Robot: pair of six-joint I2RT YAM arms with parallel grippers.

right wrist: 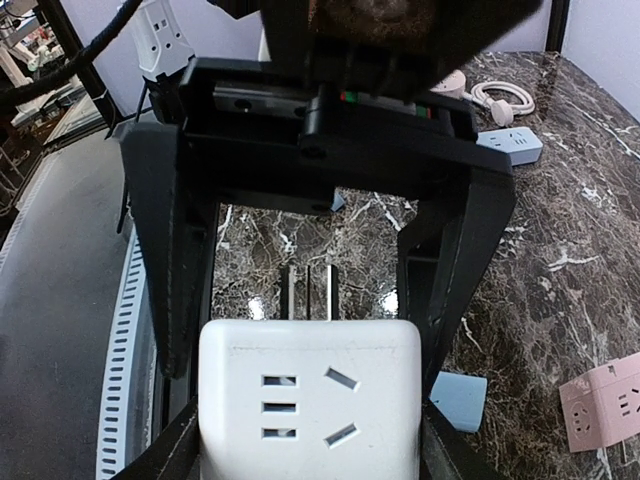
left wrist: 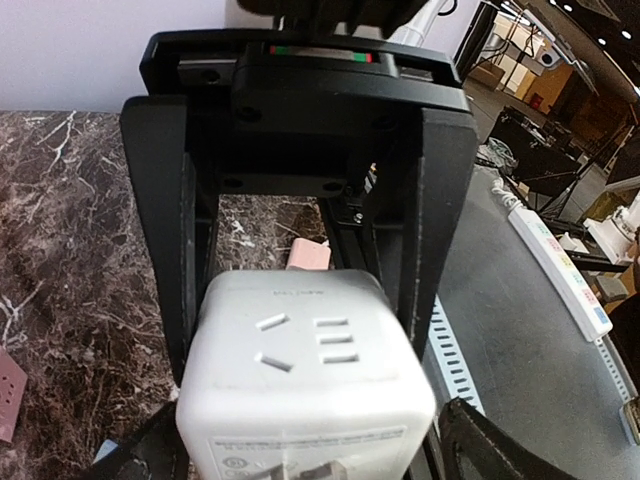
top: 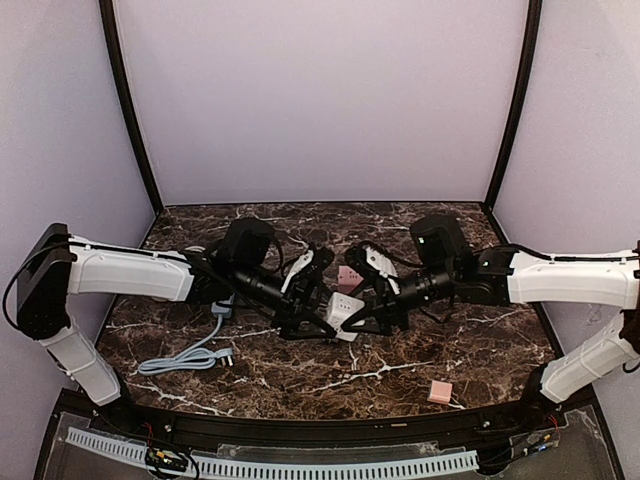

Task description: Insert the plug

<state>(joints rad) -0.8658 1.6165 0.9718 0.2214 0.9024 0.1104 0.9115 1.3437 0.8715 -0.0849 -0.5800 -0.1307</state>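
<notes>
A white cube adapter [top: 343, 312] hangs above the table's middle, between both grippers. My left gripper [top: 320, 318] and right gripper [top: 368, 312] face each other, each shut on one end of it. In the left wrist view the adapter [left wrist: 305, 350] fills the left gripper [left wrist: 310, 445], with its metal prongs at the near end. The right arm's black fingers [left wrist: 155, 250] flank the far end. In the right wrist view the adapter [right wrist: 308, 400] sits in the right gripper [right wrist: 310, 450]. Its prongs [right wrist: 310, 292] point away, between the left arm's fingers [right wrist: 165, 250].
A pink adapter [top: 349, 278] lies just behind the grippers and also shows in the right wrist view [right wrist: 605, 400]. A light blue power strip [top: 222, 308] with its coiled cable and plug [top: 185, 355] lies at the left. A small pink block [top: 440, 391] sits front right.
</notes>
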